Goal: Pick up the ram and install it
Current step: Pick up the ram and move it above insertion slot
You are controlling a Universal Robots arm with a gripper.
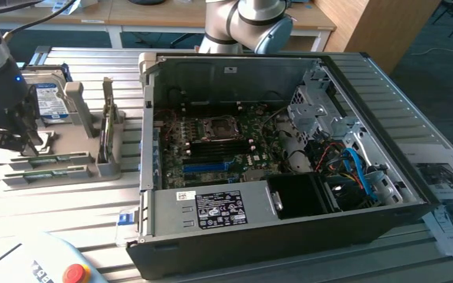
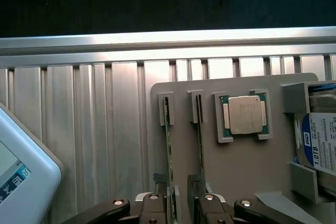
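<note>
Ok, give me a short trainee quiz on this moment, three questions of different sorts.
1. True or false: the fingers are shut on a ram stick.
2. What lies in the square pocket of the grey holder? A) silver processor chip B) fan C) screwdriver
3. In the wrist view, how many ram sticks stand on edge in that holder?
Key: 1 false, the fingers are open; 2 A; 3 two.
</note>
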